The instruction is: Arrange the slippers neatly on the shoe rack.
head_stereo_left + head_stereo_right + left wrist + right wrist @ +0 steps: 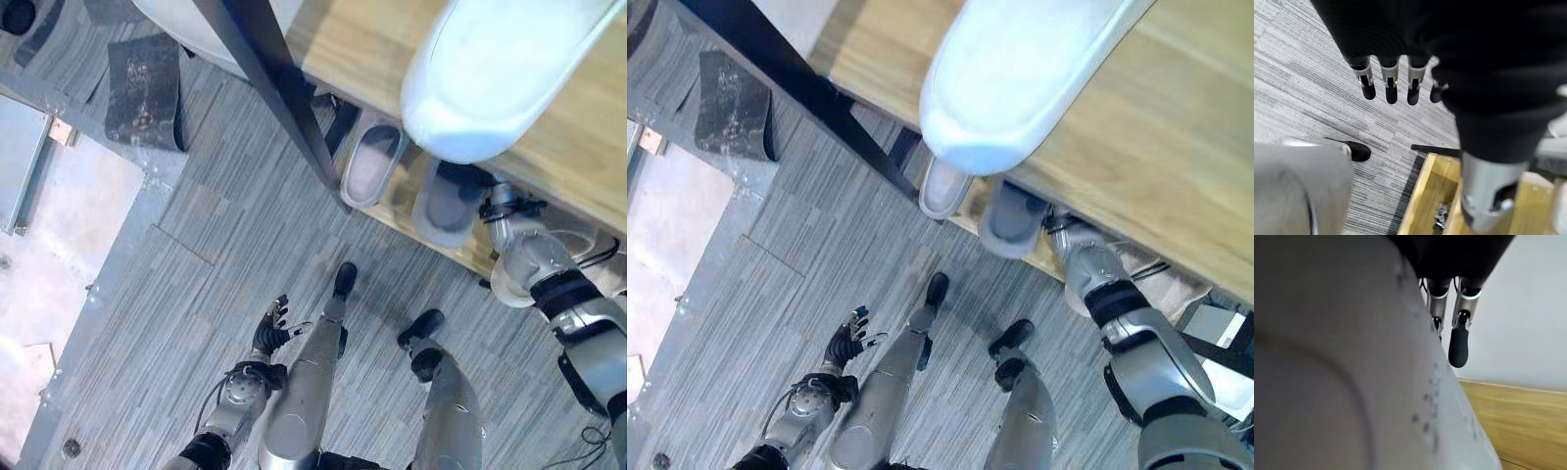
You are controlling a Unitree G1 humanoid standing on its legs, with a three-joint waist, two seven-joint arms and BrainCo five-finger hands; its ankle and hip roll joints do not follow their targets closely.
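The wooden shoe rack (578,147) has a large white slipper (490,78) on its top board. On the lower shelf (400,201) lie two grey slippers, one on the left (372,162) and one on the right (446,208), heels sticking out over the edge. My right hand (502,203) reaches under the top board, right beside the right grey slipper. In the right wrist view that slipper's pale side (1327,362) lies against the hand, and the fingers (1459,342) run straight along it. My left hand (272,328) hangs low over the floor, fingers (1391,85) relaxed and holding nothing.
A black slanted post (284,93) of the rack stands just left of the left grey slipper. A dark mat (144,90) lies on the grey plank floor at the far left, beside a pale floor panel (59,245).
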